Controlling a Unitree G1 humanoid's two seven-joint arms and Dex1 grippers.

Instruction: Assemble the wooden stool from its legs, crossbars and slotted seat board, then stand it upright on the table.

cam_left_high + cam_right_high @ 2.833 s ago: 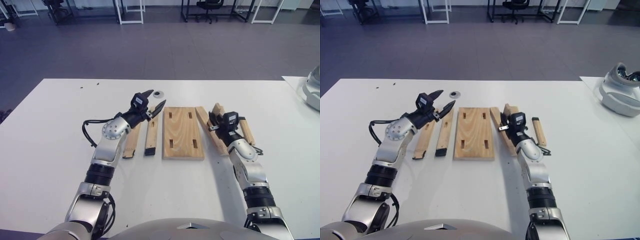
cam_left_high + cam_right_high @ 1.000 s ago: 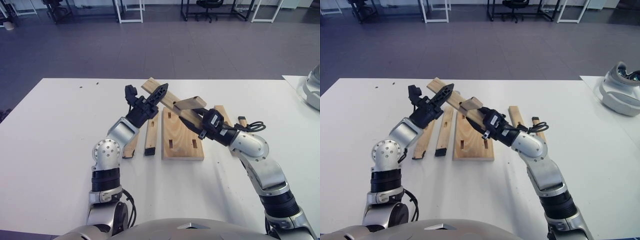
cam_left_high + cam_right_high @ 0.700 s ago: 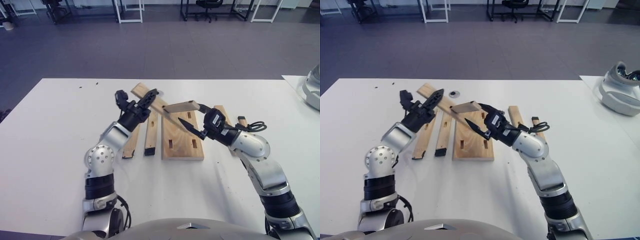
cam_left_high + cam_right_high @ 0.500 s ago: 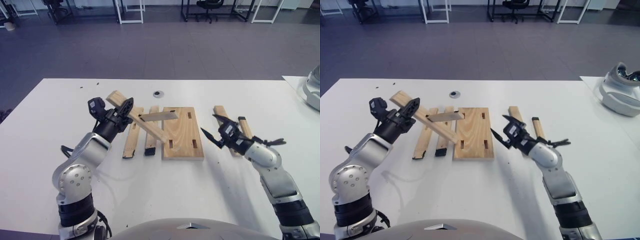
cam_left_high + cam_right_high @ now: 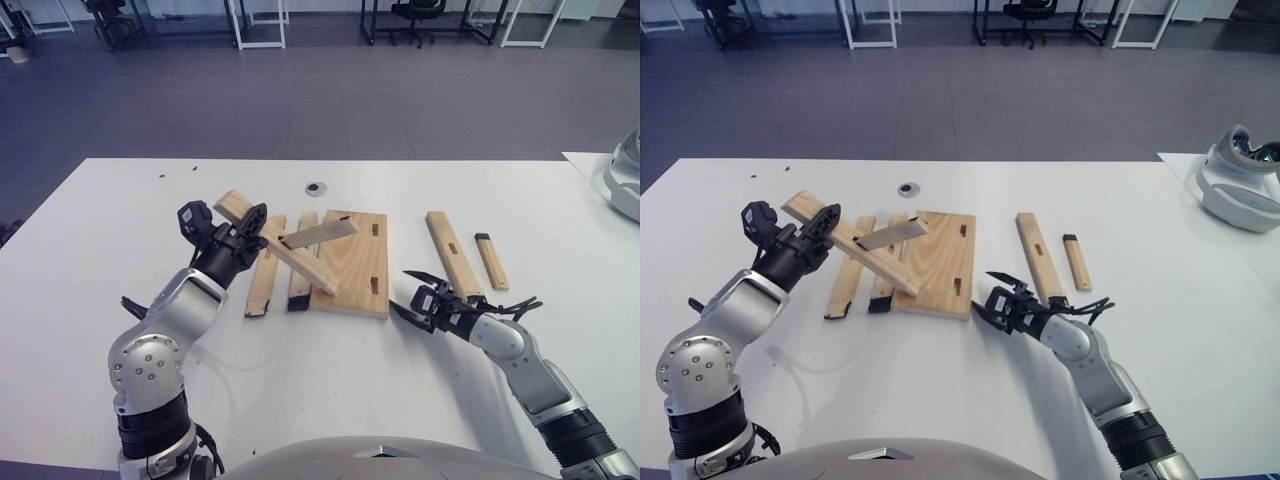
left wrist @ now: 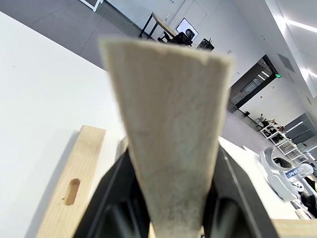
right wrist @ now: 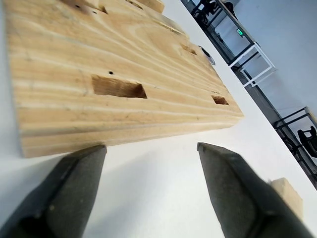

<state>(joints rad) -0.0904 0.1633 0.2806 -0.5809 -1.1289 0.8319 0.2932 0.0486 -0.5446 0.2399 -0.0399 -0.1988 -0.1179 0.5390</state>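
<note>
Left eye view: a pale wooden leg [image 5: 292, 260] with a crossbar [image 5: 322, 233] stuck in it is gripped tight and held tilted by the left gripper [image 5: 243, 228]. The right gripper [image 5: 405, 292] is spread wide, low over the table [image 5: 100, 220], just beside the light-grained slotted seat board [image 5: 355, 265] laid flat mid-table.

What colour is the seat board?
Seat board: pale wood, darker grain; best in right wrist view.

Bare wood, matt and visibly grained, of seat board [image 7: 124, 49] and leg [image 6: 168, 124]; smooth matt table [image 7: 148, 198].
</note>
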